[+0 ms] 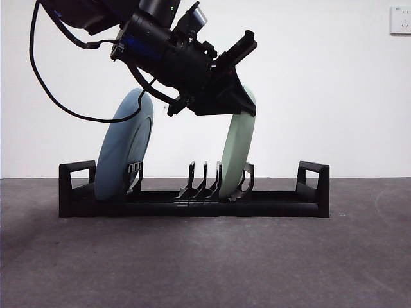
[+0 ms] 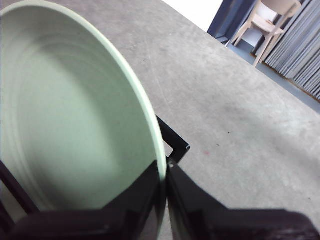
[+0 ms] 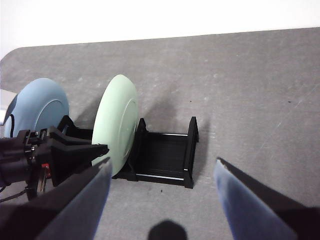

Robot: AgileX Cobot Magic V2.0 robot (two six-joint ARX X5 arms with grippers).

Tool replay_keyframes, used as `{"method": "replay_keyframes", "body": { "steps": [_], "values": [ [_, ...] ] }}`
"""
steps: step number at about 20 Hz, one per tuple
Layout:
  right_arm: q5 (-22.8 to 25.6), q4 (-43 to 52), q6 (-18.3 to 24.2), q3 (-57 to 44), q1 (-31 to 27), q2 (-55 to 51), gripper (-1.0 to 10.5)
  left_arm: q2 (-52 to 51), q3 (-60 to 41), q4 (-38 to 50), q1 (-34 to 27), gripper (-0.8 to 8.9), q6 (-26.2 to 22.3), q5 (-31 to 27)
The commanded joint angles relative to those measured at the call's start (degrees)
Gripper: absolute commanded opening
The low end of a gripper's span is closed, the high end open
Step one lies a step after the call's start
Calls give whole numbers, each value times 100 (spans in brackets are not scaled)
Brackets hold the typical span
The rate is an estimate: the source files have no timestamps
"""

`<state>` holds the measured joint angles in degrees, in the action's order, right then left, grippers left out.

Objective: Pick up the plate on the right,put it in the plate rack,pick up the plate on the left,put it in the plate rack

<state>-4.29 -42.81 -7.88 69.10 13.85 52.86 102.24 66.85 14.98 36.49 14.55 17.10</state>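
Note:
The plate rack (image 1: 257, 206) lies across the table. A pale blue plate (image 1: 123, 147) stands on edge in its left end. A pale green plate (image 1: 236, 154) stands on edge between prongs right of the rack's middle, leaning slightly. My left gripper (image 1: 246, 106) comes down from the upper left and is shut on the green plate's (image 2: 75, 125) top rim, one jaw on each face. In the right wrist view the green plate (image 3: 117, 120), blue plate (image 3: 40, 102) and rack (image 3: 167, 150) lie below. My right gripper (image 3: 160, 200) hangs open above the table, near the rack's right end, holding nothing.
The rack's looped end handle (image 2: 175, 142) sits to the right of the green plate. Several bare prongs (image 1: 204, 183) stand between the two plates. A wall socket (image 1: 399, 19) is at the back right. A chair (image 2: 270, 20) stands beyond the table.

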Motion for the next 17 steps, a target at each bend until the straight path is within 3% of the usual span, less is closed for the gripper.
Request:
{"method": "replay_keyframes", "body": {
  "steps": [1,3,6,8,17],
  "values": [
    [-2,33,44,-26,0,9,344,15,-37,-48,-7,6,-184,-42],
    [-20,31,42,-26,0,9,344,15,-37,-144,24,57,-203,-39],
    [-22,26,28,-26,2,9,344,15,-37,-286,31,244,-223,-39],
    [-24,24,24,-26,4,9,344,15,-37,-363,33,312,-223,-44],
    [-26,-273,37,-26,4,9,341,-592,-37,-498,144,317,-387,295]
  ]
}}
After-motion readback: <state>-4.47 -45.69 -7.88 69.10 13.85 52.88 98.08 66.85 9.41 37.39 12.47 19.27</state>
